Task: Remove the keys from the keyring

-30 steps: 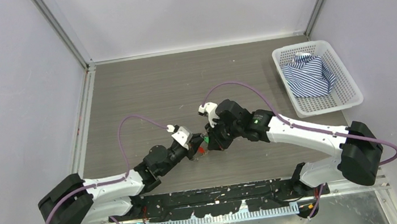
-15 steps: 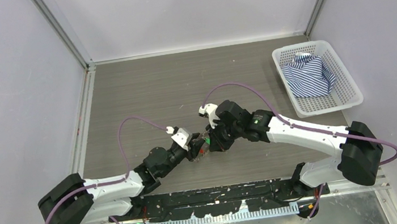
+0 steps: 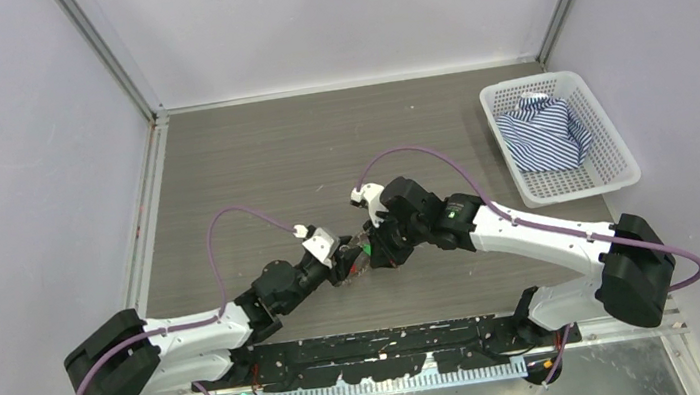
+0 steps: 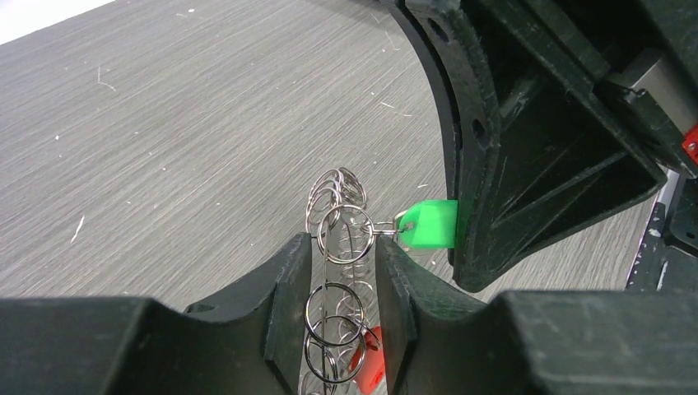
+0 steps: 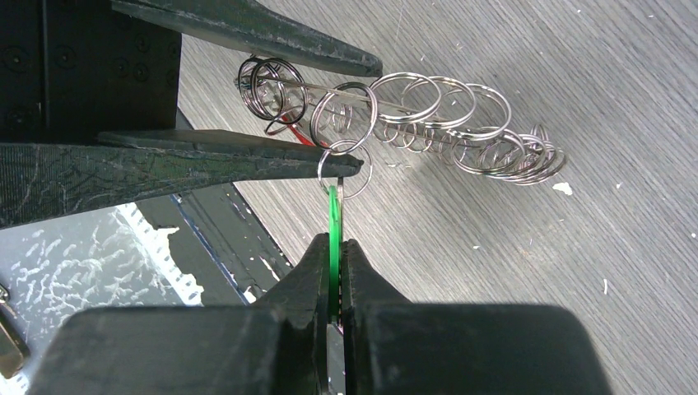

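A row of small silvery rings [image 5: 428, 103] is strung on the thin wire keyring [image 4: 324, 271] just above the table. A green-headed key [image 5: 332, 210] hangs from one small ring, and my right gripper [image 5: 333, 240] is shut on its flat green head [image 4: 432, 224]. My left gripper [image 4: 343, 240] is open, one finger on each side of the keyring and its rings [image 4: 333, 185]. A red tag [image 4: 370, 370] shows low between those fingers. In the top view both grippers [image 3: 344, 264] [image 3: 373, 253] meet at the table's middle front.
A white basket [image 3: 624, 164] holding a blue striped cloth [image 3: 545, 138] stands at the right back. Enclosure walls close the left, back and right sides. A black rail [image 3: 394, 343] runs along the near edge by the arm bases.
My left gripper's fingers have spread apart from nearly shut and now stand on either side of the ring bundle. The right gripper keeps its hold on the green head.
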